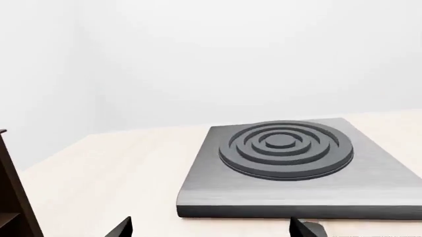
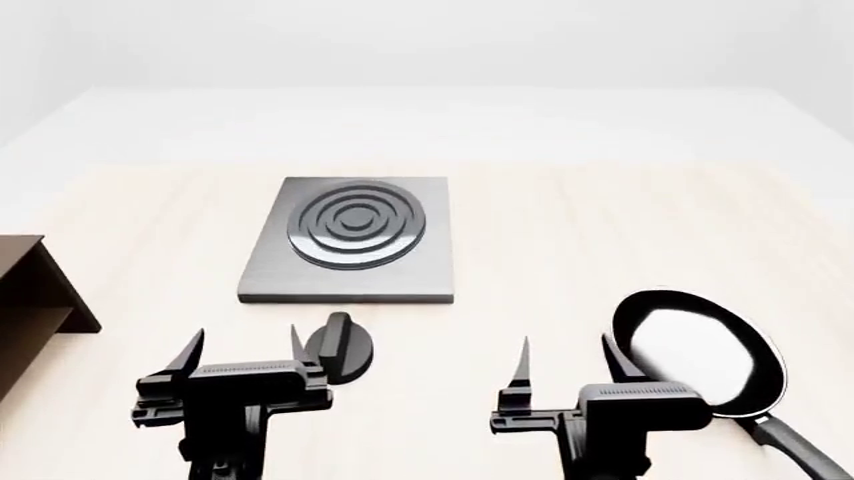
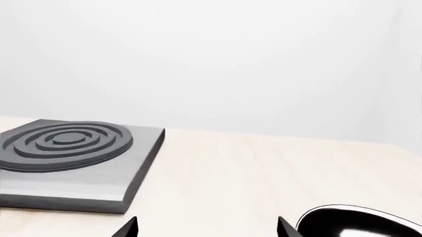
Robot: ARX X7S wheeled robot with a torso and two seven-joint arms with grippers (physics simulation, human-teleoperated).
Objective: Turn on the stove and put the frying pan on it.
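— While both arms hang short of everything, what's laid out, biggest first?

— I've got the pale wooden counter (image 2: 561,220) under it all. On it, centre-left from the head camera, sits the stove (image 2: 351,240), flat, burner rings bare. Right of my right arm lies the frying pan (image 2: 698,353), well apart from the stove, handle running toward the robot. A dark shelf unit (image 2: 30,300) cuts in at the left edge. Smallest is the round black knob (image 2: 338,347), just in front of the stove.

— And the claws?

— Left claw (image 2: 240,345) spread wide, holding nothing, beside the knob. Right claw (image 2: 570,358) equally spread and empty, next to the pan's rim.

— Which step, then?

— The first one, I'd say: nothing's started. Next I'd ease the left claw onto the knob and twist it; the pan comes after.
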